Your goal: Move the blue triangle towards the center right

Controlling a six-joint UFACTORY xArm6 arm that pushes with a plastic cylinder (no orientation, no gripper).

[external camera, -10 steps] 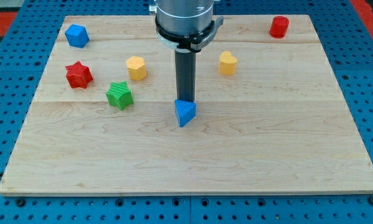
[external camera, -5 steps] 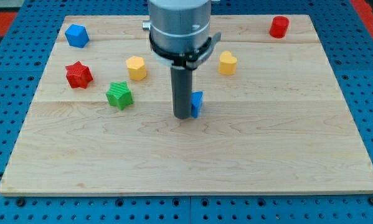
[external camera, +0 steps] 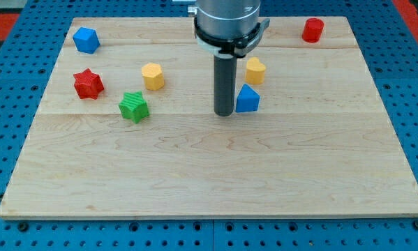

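Our tip (external camera: 225, 113) sits on the wooden board (external camera: 209, 174), pressed against the left side of the blue triangle (external camera: 247, 100); as a bare rod, it grips nothing. The triangle lies a little right of the board's middle, just below the yellow block (external camera: 255, 70) on the right. Further left we see another yellow block (external camera: 153, 75), a green star (external camera: 134, 107) and a red star (external camera: 88, 84).

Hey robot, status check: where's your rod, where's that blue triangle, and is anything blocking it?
My tip sits against the blue triangle, on its left side in view. Yellow block close above the triangle. Path toward the view's right looks open.
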